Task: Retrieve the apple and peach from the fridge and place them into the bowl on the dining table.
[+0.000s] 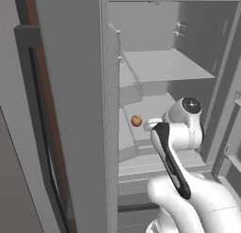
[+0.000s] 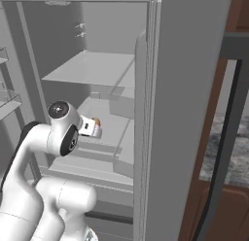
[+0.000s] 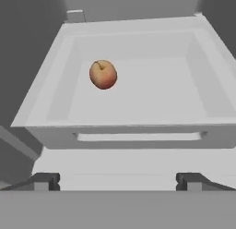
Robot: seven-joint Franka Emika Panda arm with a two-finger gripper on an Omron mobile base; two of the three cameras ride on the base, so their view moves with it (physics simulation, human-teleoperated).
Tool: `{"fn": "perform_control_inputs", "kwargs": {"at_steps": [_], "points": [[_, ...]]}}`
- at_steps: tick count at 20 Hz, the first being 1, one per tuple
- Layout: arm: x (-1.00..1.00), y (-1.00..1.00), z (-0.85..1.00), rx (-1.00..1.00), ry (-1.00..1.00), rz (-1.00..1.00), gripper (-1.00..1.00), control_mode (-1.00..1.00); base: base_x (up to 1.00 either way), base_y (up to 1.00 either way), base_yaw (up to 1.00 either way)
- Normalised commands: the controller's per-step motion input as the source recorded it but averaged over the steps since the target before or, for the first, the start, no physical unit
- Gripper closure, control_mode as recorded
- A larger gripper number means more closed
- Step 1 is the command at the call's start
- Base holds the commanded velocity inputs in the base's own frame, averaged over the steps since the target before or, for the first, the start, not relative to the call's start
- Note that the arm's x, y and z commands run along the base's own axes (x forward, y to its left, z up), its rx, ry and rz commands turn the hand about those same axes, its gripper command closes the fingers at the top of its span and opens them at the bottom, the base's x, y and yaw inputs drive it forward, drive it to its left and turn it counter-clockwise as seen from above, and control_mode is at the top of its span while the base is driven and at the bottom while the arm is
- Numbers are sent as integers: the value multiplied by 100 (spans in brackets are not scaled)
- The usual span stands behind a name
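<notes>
The fridge (image 1: pixel 164 63) stands open, and one red-orange fruit (image 3: pixel 103 74) lies in its pale bin (image 3: pixel 133 131), left of the bin's middle. The gripper (image 3: pixel 118 181), jaws wide and empty, hangs outside the bin's front wall; the fruit lies ahead and slightly left. Apple or peach, I cannot tell.

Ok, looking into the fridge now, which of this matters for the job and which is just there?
Job:
- fridge, doors open
- round red-orange fruit, apple or peach, I cannot tell which, lying in a pale tray
- gripper, jaws open, short of the tray

Just there:
- upper shelf
- stone countertop beyond the door
</notes>
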Motion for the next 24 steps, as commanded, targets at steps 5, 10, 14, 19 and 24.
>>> {"fn": "perform_control_inputs", "kwargs": {"at_steps": [5,10,14,19,24], "points": [[45,8,-1,0,0,0,-100,-100,0,0,0],[50,8,-12,0,1,0,-100,-100,0,0,0],[44,4,-34,0,2,0,-100,-100,0,0,0],[38,1,-32,0,0,0,-100,-100,0,0,0],[34,5,-7,0,1,0,-100,-100,0,0,0]]}}
